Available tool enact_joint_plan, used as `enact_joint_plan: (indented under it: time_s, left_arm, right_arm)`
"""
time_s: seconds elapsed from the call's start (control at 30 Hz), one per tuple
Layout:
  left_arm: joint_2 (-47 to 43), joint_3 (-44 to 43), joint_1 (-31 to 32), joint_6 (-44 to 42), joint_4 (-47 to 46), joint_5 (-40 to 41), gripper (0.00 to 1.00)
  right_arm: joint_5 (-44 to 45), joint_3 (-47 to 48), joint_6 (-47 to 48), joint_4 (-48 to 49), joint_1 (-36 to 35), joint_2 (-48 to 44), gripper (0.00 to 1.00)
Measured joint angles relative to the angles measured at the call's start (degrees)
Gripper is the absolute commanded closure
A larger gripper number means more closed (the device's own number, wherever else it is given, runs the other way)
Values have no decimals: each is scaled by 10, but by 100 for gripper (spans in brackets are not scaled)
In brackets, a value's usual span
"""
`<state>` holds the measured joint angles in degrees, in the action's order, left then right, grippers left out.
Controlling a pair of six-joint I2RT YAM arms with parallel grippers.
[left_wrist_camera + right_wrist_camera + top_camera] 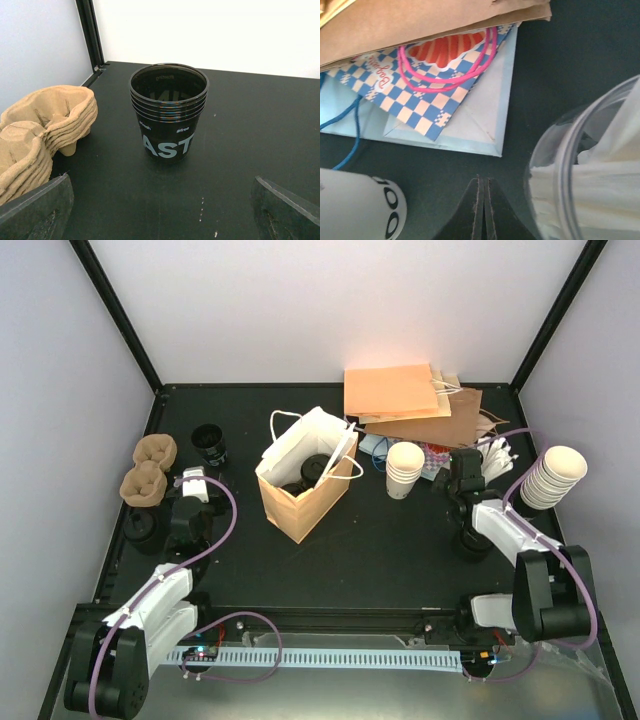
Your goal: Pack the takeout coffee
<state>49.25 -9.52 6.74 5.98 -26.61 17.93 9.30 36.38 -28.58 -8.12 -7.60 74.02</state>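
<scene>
An open brown paper bag [300,495] with white handles stands mid-table. Two round black lids [308,474] show inside it, probably the takeout coffee; the cups under them are hidden. My left gripper [197,483] [160,220] is open and empty, its fingers [37,207] spread wide. It points at a stack of black plastic cups [169,112] [210,443] a short way ahead. My right gripper [463,462] [483,207] is shut on nothing, low over the table between a lettered white cup [355,212] and a clear container [590,185].
Brown pulp carrier trays [148,468] [45,125] lie stacked left of the black cups. Lidless white cups [405,470] stand right of the bag, and another stack [553,477] lies at the far right. Flat paper bags [410,395] [435,95] are piled at the back.
</scene>
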Motion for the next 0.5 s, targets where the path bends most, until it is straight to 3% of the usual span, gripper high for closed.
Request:
enact_joint_plan:
  time_s: [0.5]
  left_arm:
    - [0, 0, 0, 0, 0, 0, 1]
  right_arm:
    - [95, 49, -37, -62, 0, 39, 99]
